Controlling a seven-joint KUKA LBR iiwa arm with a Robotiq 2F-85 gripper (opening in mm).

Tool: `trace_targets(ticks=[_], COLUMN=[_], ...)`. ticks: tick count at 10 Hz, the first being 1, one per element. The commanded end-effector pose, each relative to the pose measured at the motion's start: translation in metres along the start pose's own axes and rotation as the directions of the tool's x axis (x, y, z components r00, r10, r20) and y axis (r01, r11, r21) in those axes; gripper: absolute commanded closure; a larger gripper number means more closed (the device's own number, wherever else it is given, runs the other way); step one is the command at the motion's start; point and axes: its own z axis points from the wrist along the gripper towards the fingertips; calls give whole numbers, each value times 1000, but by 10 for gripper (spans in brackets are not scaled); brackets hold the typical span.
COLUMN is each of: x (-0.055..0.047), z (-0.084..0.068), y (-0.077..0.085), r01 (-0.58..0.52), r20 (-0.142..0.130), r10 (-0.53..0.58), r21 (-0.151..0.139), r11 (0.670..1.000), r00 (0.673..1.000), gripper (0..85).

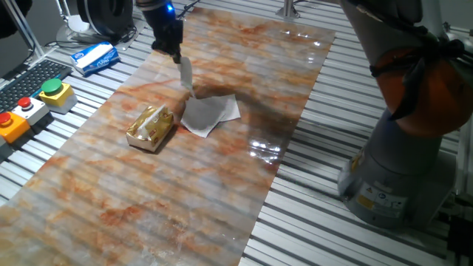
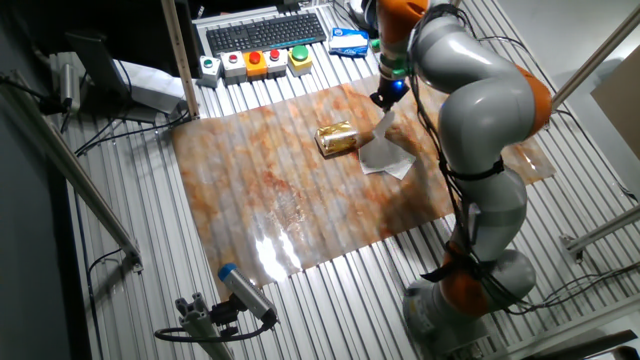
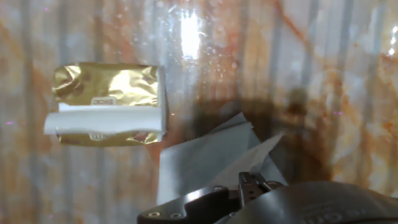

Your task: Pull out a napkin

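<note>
The napkin (image 1: 211, 112) is a thin white sheet on the marbled mat, right of the gold foil packet (image 1: 151, 125). Another napkin hangs as a narrow strip from my gripper (image 1: 177, 56), which is shut on it above the mat. In the hand view the napkin (image 3: 205, 158) spreads out just beyond my gripper (image 3: 252, 183). The packet (image 3: 109, 102) lies up and to the left, with a band of white tissue showing at its opening. The other fixed view shows the gripper (image 2: 386, 100) above the napkin (image 2: 386, 155), with the packet (image 2: 338, 138) to its left.
A blue-and-white packet (image 1: 96, 58) lies off the mat at the back left. Button boxes (image 1: 55, 92) and a keyboard (image 2: 265, 35) sit beyond the mat's edge. The arm's base (image 1: 399, 170) stands at the right. The marbled mat (image 1: 148, 214) covers the slatted table.
</note>
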Motion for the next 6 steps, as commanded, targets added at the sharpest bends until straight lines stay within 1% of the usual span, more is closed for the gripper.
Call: trace_targets(ticks=[1,2,3,5,6], x=[1,-2,-4,-5,-5], z=[3,5,7,10,10], y=[-2,3,7,13,14], r01=[-58,-116,-132,-139,-136], r20=[-7,-5,-1,8,6], r10=[58,116,132,139,136], r21=[-41,-40,-24,-25,-25], r11=[997,992,991,990,990], r00=[998,993,991,990,991], gripper=[850,510,340,340,340])
